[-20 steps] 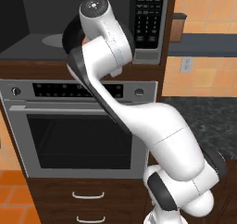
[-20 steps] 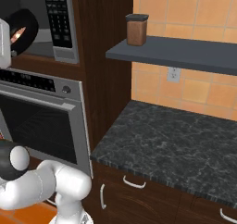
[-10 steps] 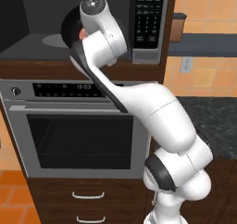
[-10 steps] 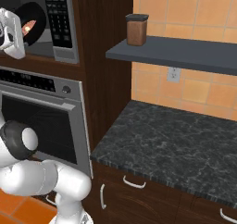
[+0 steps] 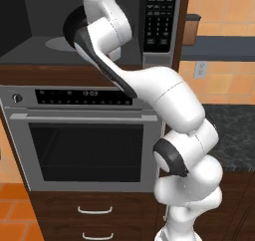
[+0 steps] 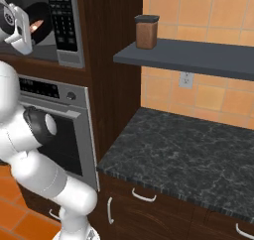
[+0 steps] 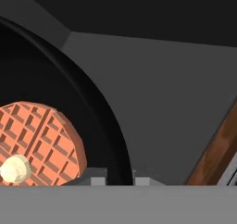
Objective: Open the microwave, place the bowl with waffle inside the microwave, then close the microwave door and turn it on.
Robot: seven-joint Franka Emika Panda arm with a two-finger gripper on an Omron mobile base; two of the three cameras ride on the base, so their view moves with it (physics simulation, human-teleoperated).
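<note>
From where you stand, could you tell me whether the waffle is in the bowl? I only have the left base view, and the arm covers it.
Observer: Yes, the hand view shows the waffle lying inside the bowl.
Operator: Thank you. Is the hand gripping the bowl?
Observer: Yes, the hand is shut on its rim.
Operator: Is the bowl level?
Observer: No, the right base view shows it tilted, with its inside turned toward that camera.

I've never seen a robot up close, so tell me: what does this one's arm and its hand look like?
The arm is a chain of glossy white, rounded segments joined by dark grey to black rings at the joints, with round caps on the joint ends. No loose cables or markings show. The gripper ends in two small, blocky grey fingertips.
</note>
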